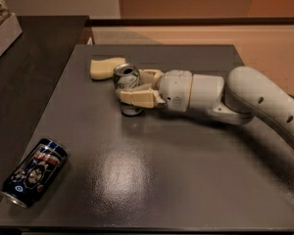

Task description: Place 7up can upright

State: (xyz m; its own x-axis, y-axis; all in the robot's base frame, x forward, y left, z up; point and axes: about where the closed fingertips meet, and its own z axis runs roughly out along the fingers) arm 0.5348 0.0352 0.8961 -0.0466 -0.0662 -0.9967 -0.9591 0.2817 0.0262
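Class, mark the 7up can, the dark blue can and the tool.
7up can (126, 75), camera view, shiny top end.
dark blue can (33, 173), camera view, side label.
tool (129, 86), camera view, midway between fingertips opening around the 7up can.

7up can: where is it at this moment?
In the camera view the 7up can is near the far edge of the table, between the hand's opening fingers, just right of a pale sponge.

The 7up can (126, 76) is silver with green and white markings. The cream gripper (131, 85) is opening around it, on a glossy white arm (255, 94). Just left of the 7up can lies a pale yellow block (105, 67). Well apart, toward the near left, a dark blue can (34, 172) bears red-and-white graphics. The table (186, 180) is dark grey.
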